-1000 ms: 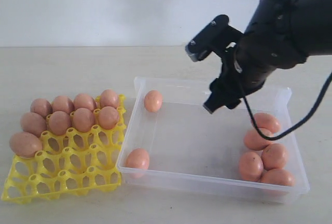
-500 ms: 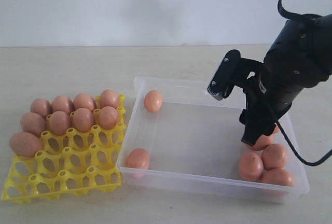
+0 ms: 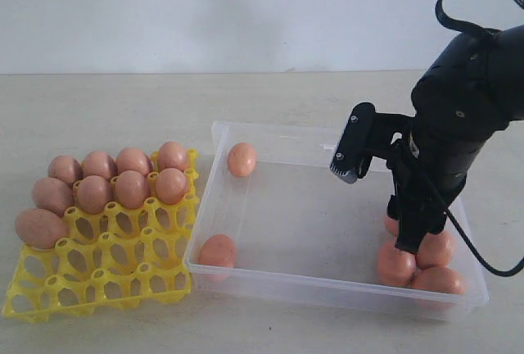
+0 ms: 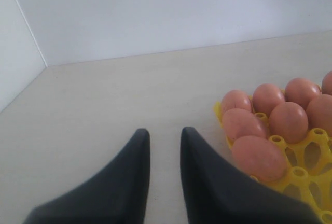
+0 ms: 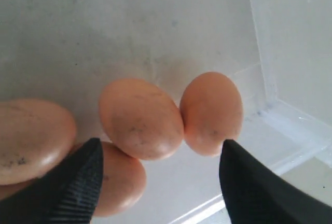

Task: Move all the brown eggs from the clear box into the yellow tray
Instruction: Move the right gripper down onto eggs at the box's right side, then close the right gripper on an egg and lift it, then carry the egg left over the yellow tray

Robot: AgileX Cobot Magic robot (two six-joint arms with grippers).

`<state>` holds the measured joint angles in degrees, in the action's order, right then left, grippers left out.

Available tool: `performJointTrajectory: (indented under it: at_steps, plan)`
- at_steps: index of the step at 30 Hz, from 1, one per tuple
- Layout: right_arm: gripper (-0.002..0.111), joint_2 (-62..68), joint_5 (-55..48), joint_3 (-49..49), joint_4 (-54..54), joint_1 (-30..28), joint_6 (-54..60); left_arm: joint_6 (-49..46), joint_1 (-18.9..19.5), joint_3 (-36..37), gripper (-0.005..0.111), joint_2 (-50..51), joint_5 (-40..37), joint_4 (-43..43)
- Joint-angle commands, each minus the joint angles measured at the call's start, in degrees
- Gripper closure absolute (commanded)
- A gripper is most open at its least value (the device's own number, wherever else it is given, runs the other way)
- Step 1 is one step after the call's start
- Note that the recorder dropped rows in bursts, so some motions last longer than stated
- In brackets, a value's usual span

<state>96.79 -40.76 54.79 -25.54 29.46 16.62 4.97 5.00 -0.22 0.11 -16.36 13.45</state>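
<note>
Bare floor mid clear box (image 3: 303, 215) (brown eggs (image 3: 395, 262) tight at right)

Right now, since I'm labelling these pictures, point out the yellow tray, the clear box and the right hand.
yellow tray (image 3: 105, 242), exterior view, a peg among its empty cells
clear box (image 3: 327, 287), exterior view, its front wall
right hand (image 5: 160, 143), right wrist view, midway between its open fingertips
</note>
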Motion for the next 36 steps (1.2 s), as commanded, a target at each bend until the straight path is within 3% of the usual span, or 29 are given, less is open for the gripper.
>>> performJointTrajectory:
  at_steps: [1,13,14,15,17,28,36]
  plan:
    - [0.046,1.82,-0.44,-0.35,1.02,-0.34,4.04,0.12,0.13,0.22,0.085,-0.11,0.12,-0.11]
    - [0.049,7.58,2.36,-0.35,0.18,-0.34,7.31,0.12,0.13,0.22,0.085,-0.11,0.12,-0.11]
    - [0.062,7.69,2.36,-0.35,0.05,-0.34,7.31,0.12,0.13,0.22,0.085,-0.11,0.12,-0.11]
    - [0.082,7.69,2.36,-0.35,-0.18,-0.34,7.31,0.12,0.13,0.22,0.085,-0.11,0.12,-0.11]
    - [0.108,7.49,2.66,-0.35,-0.18,-0.34,4.97,0.12,0.13,0.22,0.085,-0.11,0.12,-0.11]
    - [0.107,-1.32,11.85,-0.35,-0.07,-0.34,-10.55,0.12,0.13,0.22,0.085,-0.11,0.12,-0.11]
    - [0.107,-7.25,27.01,-0.35,6.22,1.87,-21.95,0.12,0.13,0.22,0.085,-0.11,0.12,-0.11]
